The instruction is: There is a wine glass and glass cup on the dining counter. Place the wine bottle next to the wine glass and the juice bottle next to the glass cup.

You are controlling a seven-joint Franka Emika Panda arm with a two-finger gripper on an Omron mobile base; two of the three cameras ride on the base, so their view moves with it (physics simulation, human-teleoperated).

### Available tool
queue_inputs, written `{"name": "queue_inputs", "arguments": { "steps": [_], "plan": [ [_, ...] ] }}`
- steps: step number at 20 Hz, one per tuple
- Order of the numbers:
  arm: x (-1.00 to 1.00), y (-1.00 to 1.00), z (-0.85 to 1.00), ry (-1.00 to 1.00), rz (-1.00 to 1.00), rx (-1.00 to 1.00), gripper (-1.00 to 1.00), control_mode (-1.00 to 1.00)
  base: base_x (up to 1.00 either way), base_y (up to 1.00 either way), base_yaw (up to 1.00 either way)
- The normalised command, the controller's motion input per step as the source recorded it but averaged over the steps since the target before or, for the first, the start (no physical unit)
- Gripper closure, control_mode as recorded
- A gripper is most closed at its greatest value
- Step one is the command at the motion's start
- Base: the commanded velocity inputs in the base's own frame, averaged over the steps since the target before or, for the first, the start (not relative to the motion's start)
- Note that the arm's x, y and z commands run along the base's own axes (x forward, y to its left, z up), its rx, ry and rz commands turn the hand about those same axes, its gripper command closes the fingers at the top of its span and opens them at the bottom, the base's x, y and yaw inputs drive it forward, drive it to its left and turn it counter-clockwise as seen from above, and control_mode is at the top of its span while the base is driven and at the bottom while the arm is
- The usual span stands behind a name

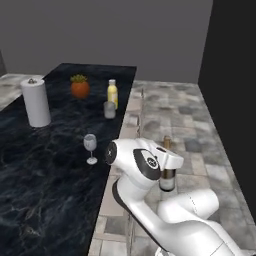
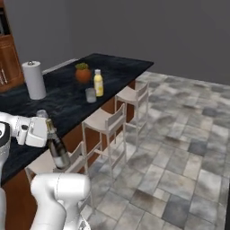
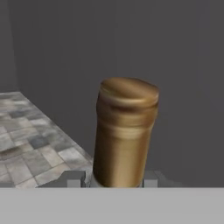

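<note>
On the dining counter (image 1: 45, 165), the juice bottle (image 1: 113, 93) stands just behind the glass cup (image 1: 109, 109), a potted plant (image 1: 79, 86) to their left. The wine glass (image 1: 90, 148) stands nearer, the paper-towel roll (image 1: 35, 101) far left. The wine bottle (image 2: 57, 148) hangs off the counter's edge, above the stools (image 2: 108, 121).

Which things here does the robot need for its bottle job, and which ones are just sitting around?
Needed:
wine bottle, held in the gripper
wine glass
juice bottle
glass cup
dining counter

Just sitting around:
paper-towel roll
orange pot with a green plant
stools beside the counter
</note>
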Motion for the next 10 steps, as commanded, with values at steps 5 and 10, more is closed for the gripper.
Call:
{"name": "queue_inputs", "arguments": {
  "steps": [5,10],
  "plan": [
    [0.00,0.00,0.00,0.00,0.00,0.00,1.00,1.00,0.29,0.04,0.02],
    [0.00,0.00,0.00,0.00,0.00,0.00,1.00,1.00,0.01,0.18,-0.14]
  ]
}}
